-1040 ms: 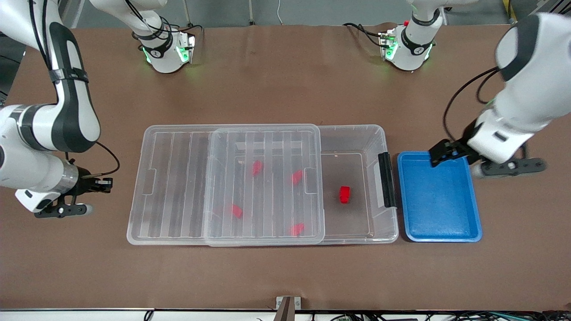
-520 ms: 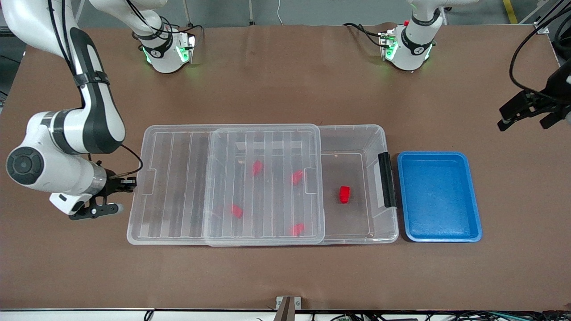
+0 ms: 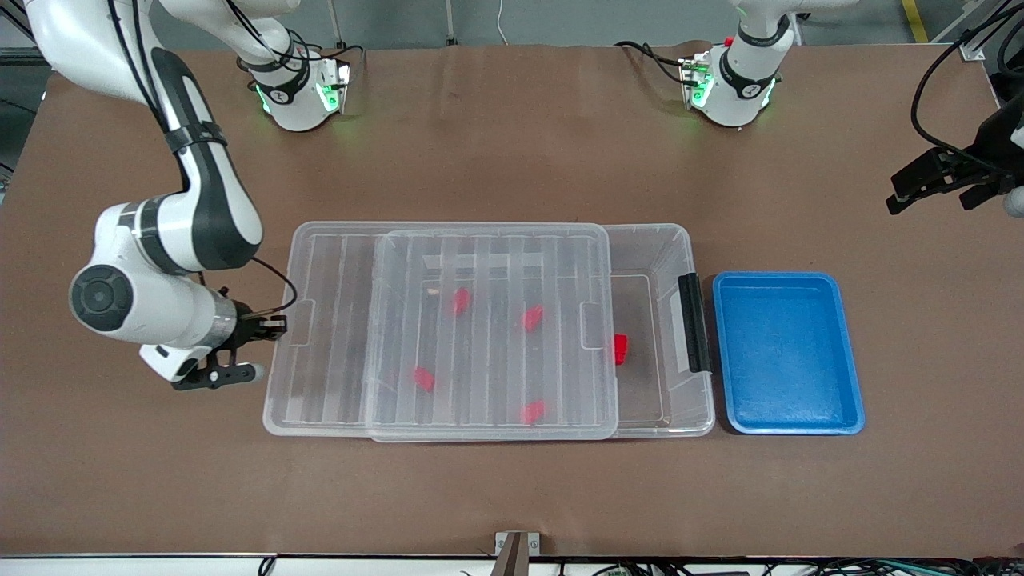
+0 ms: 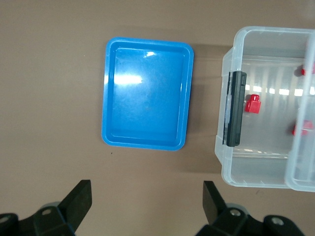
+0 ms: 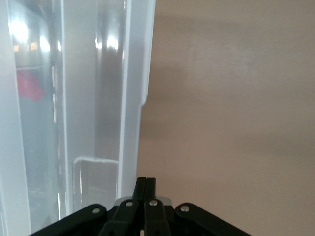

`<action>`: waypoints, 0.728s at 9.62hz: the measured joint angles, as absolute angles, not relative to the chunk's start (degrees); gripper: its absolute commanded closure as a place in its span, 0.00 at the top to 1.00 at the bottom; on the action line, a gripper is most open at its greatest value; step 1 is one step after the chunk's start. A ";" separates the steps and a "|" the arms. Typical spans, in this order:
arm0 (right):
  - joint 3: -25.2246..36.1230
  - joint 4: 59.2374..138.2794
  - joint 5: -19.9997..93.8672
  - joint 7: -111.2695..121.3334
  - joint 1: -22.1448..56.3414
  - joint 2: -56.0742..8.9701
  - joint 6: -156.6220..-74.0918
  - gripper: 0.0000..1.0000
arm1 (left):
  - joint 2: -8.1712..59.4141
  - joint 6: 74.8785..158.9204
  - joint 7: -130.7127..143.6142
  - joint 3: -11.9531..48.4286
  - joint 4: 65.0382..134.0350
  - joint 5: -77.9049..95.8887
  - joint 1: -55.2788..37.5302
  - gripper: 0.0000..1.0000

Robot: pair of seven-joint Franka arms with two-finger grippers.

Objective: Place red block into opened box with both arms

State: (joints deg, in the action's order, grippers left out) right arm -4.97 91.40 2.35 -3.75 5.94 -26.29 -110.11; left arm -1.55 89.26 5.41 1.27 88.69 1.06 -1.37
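**A:** Start big: the brown desk (image 3: 512, 496), and dead center on it the box (image 3: 676, 240), long side running 9 to 3 o'clock as the high camera sees it.

**B:** The ribbed lid (image 3: 480, 336) lies on top, shifted toward 9 o'clock. It overhangs the box at the right arm's end and leaves a strip uncovered at the left arm's end.

**A:** At 3 o'clock of the box, just beside its black handle clip (image 3: 693, 320), there's the blue tray (image 3: 788, 352).

**B:** And the arms?

**A:** The right arm (image 3: 160, 264) reaches down at 9 o'clock of the lid. The right claw (image 3: 276, 326) is pinched fully together with nothing between its fingers, its tip right against the lid's end edge. The right wrist view shows the 2 fingers (image 5: 146, 189) pressed flat together just beside that rim.

**B:** The left claw (image 3: 940, 192) hangs over bare desk, around 2 o'clock of the tray. It's spread wide and holds nothing.

**A:** Now the red block (image 3: 620, 348): it sits on the box floor in the uncovered strip, touching the lid's 3 o'clock edge in the high view and near the handle clip.

**B:** 4 more red pieces (image 3: 461, 300) show through the lid, scattered on the box floor.
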 measured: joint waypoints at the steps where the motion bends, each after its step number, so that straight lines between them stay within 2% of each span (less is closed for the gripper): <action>1: -6.50 91.31 2.37 -5.43 6.08 -26.56 -110.16 0.00 | -1.54 89.20 5.34 1.33 88.69 1.06 -1.38 0.99; 7: -8.80 89.25 2.41 -10.47 8.72 -29.09 -110.66 0.00 | -1.37 89.18 3.97 1.37 88.72 1.06 -1.37 0.99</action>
State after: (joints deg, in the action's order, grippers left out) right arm -8.80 89.25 2.41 -10.47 8.72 -29.09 -110.66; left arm -1.37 89.18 3.97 1.37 88.72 1.06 -1.37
